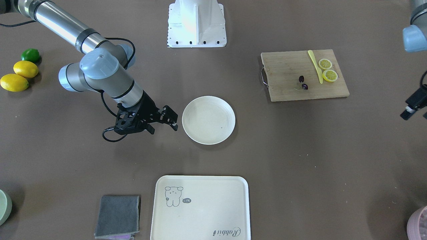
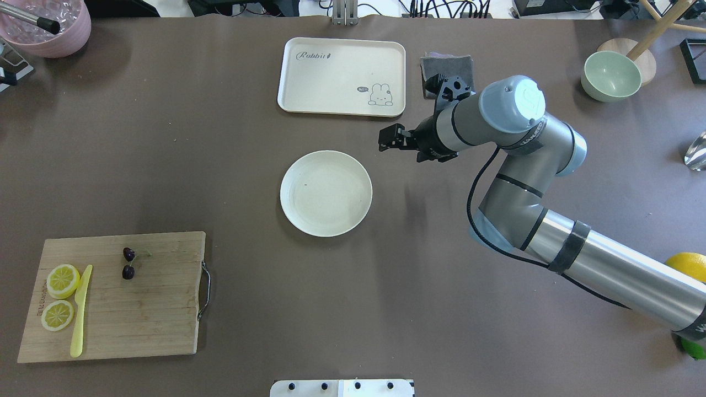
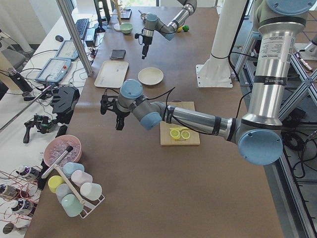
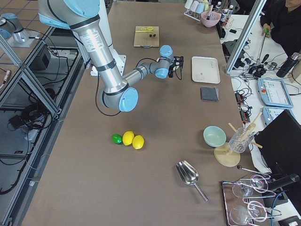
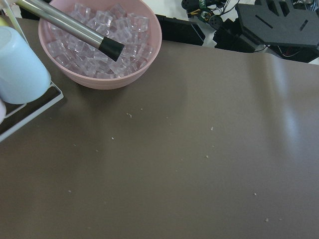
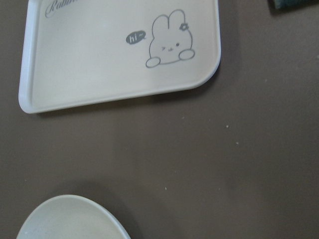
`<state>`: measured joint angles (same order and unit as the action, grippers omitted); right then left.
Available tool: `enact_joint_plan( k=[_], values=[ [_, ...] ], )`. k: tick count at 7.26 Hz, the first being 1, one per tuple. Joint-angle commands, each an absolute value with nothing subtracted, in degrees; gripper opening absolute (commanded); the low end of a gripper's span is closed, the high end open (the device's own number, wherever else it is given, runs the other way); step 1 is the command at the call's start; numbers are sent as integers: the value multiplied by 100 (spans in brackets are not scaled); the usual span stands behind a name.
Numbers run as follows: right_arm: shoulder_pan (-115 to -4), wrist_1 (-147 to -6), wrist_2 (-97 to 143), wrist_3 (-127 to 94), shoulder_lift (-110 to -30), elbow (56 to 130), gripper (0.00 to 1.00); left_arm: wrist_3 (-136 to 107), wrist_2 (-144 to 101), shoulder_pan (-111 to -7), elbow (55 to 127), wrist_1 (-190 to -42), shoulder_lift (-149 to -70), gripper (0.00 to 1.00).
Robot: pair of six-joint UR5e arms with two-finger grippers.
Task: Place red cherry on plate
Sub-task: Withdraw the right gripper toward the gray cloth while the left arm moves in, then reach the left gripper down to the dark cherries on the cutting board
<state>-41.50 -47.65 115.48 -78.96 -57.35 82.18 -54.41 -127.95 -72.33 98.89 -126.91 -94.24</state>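
Observation:
The red cherry (image 1: 303, 83) (image 2: 128, 263), a pair of tiny dark fruits, lies on the wooden cutting board (image 1: 290, 90) (image 2: 154, 309), beside a yellow knife and two lemon slices. The round cream plate (image 1: 203, 113) (image 2: 325, 193) sits mid-table with nothing on it but a small speck; its rim also shows in the right wrist view (image 6: 70, 219). My right gripper (image 1: 165, 123) (image 2: 387, 139) hovers open and empty just beside the plate, on the side away from the board. My left gripper (image 1: 411, 107) (image 3: 110, 106) is far off near the table's end; it is open.
A cream tray (image 1: 200, 213) (image 2: 331, 82) with an animal drawing lies beyond the plate, a grey cloth (image 1: 118, 215) next to it. Lemons and a lime (image 1: 32, 55) sit by the right arm. A pink bowl of ice (image 5: 99, 45) (image 2: 47, 27) is below the left wrist.

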Motion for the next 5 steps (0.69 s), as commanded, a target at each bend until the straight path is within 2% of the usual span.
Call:
enact_joint_plan(
  k=[1,3,5],
  values=[
    [-4770,-4772,12144,-7727,-5783,8218,100,-6911,-11747,-5834,11024,-12648,-8924,98],
    [-5009,-4772,12226,-7568,-5809,8209,100,-7616,-10510,-4577,11713,-12255,-8430,98],
    [-5036,-4755,12226,-7567,-5836,8226,100,-8277,-9486,-3397,12293,-10922,-8638,98]
  ],
)
